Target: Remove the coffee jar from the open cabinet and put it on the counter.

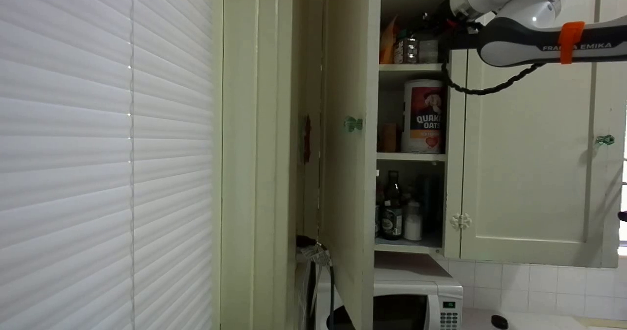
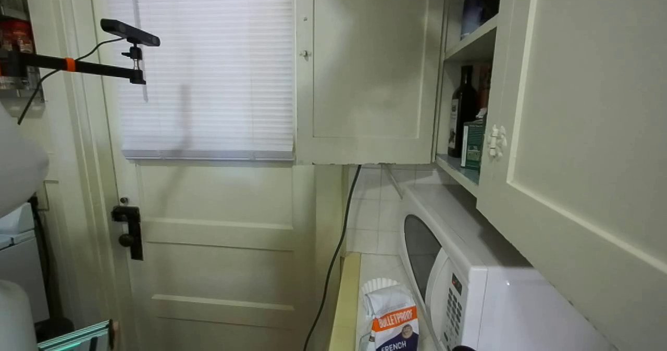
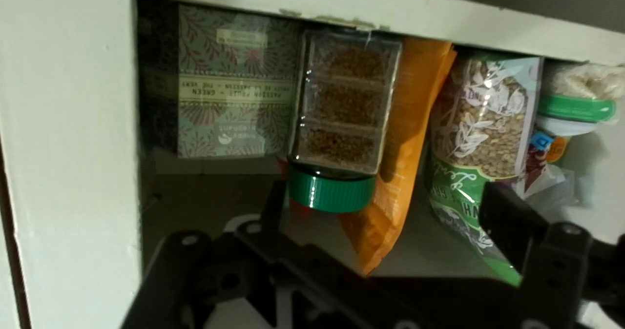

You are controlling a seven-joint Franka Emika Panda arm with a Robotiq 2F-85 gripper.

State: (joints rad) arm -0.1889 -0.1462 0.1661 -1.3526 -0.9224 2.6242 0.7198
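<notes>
The coffee jar [image 3: 344,109], clear with brown granules and a green lid, stands on an upper shelf of the open cabinet [image 1: 411,157]. The wrist view shows it upside down. In an exterior view the jar [image 1: 406,52] is small, beside an orange packet. My gripper [image 3: 388,204] is open and empty in front of the shelf. One finger is close beside the green lid; the other overlaps a lentil bag. In an exterior view the dark gripper [image 1: 433,24] is hard to make out. The counter [image 1: 531,320] is low at the right; its strip [image 2: 380,262] also shows beside the microwave.
The orange packet [image 3: 410,124] is against the jar, with a tea box [image 3: 237,85] on the jar's other side and the lentil bag [image 3: 481,119] beyond the packet. An oats canister [image 1: 426,117] stands one shelf down. The cabinet door [image 1: 345,173] stands open above the microwave [image 1: 443,291].
</notes>
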